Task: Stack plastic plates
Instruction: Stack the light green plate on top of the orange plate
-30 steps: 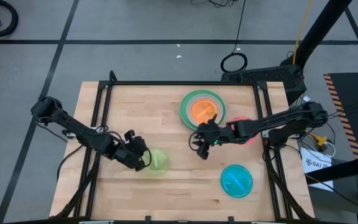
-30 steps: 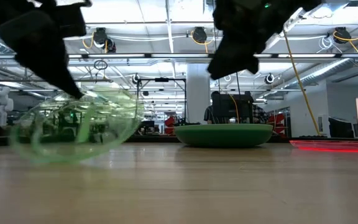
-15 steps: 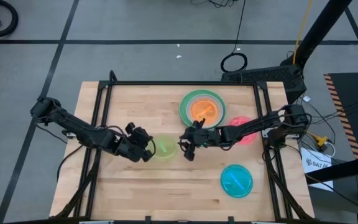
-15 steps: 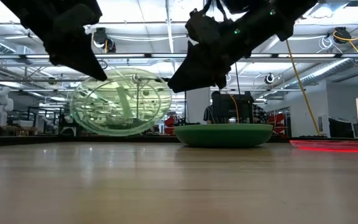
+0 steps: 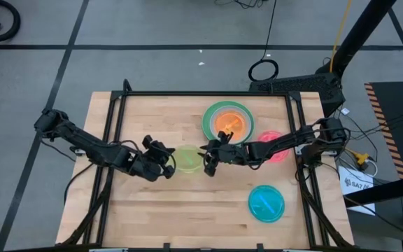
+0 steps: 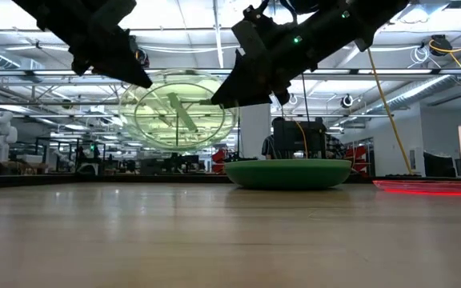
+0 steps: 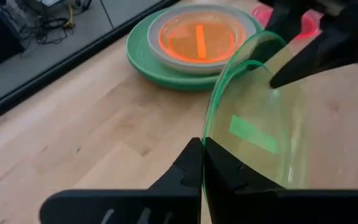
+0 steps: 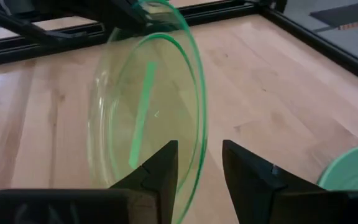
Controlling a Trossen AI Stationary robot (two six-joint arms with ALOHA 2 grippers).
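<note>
Lime plate hangs in the air above the middle of the bench, tipped up on edge and clear of the wood, as the low view shows. The left gripper is clenched on one side of its rim, the two dark fingers pinching the green edge. The right gripper meets the plate from the opposite side with its fingers spread, the rim sitting in the gap between them, not yet squeezed.

Toward the far edge, right of centre, an orange plate lies on a stack of larger plates, with a green one outermost. A hot pink plate lies partly under the right arm near the right edge. A cyan plate rests near the front right corner.
</note>
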